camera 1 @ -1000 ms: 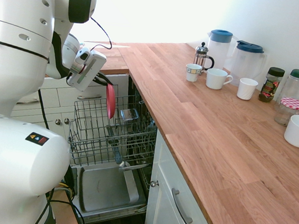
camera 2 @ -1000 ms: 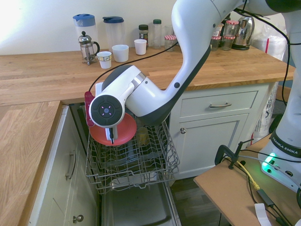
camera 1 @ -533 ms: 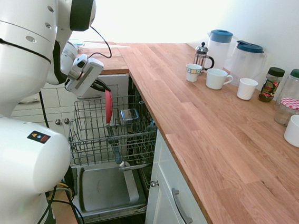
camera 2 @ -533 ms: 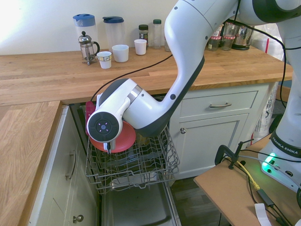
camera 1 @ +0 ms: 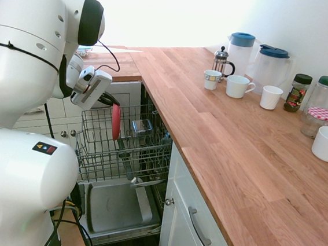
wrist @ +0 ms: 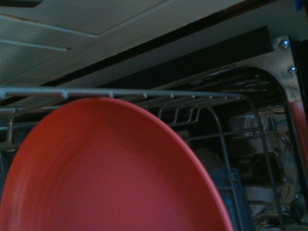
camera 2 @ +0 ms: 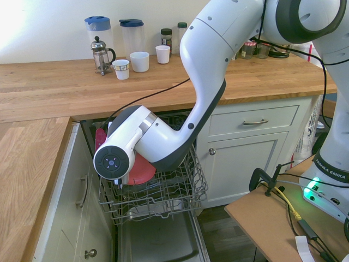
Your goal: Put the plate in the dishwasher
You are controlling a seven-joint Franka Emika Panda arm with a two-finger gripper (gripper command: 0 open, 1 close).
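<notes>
In the first exterior view, the hand (camera 1: 107,98) is gripping the plate (camera 1: 116,122) with its fingers closed on the rim; the plate is hanging upright at the dishwasher's wire rack (camera 1: 94,151). Farther right, white mugs (camera 1: 271,97) are standing on the counter (camera 1: 231,147).

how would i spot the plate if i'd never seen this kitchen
Find the open dishwasher beside the long wooden counter. At its upper wire rack, the gripper holds the plate on edge: round, flat, coral-pink against grey wire.
</notes>
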